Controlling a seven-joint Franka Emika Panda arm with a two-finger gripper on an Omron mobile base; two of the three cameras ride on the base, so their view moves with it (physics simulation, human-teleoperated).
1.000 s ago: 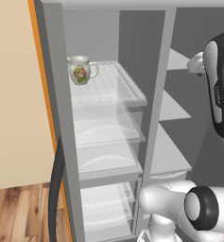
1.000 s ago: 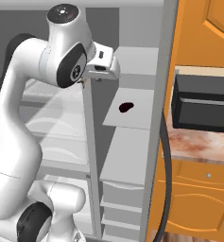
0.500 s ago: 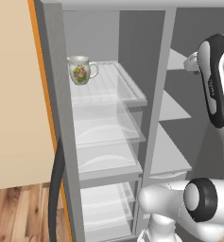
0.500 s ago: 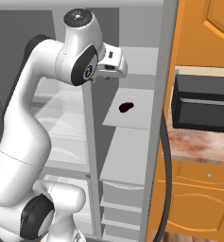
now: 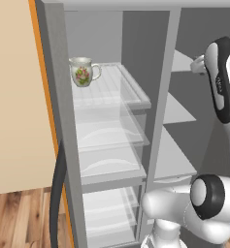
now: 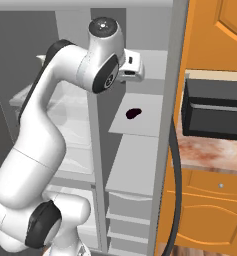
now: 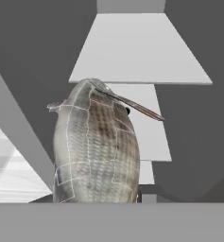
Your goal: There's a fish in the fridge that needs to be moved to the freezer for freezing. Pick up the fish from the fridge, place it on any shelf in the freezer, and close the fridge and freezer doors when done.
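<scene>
The fish [image 7: 97, 151], grey and scaly, rises close before the hand camera with my gripper [image 7: 97, 198] shut on it. It hangs over the freezer's pale grey shelf [image 7: 142, 52], with lower shelves stepping down beneath. In the right base view my hand [image 6: 131, 69] reaches into the freezer [image 6: 140, 150] above a shelf [image 6: 145, 125] that bears a small dark blot [image 6: 133, 113]; whether that is shadow I cannot tell. The fridge [image 5: 111, 121] with its glass shelves stands open to the left. My hand [image 5: 200, 63] also shows at the freezer's upper shelf.
A white floral mug [image 5: 82, 71] stands on the fridge's top glass shelf. The fridge door [image 5: 56, 145] and the freezer door [image 6: 176, 100] stand open at either side, dark handles showing. Beyond the freezer door are orange cabinets and a black microwave [image 6: 215, 107].
My hand has swung to the right, deeper over the freezer shelf, and the upper arm has turned with it. The dark blot on the shelf has stayed put.
</scene>
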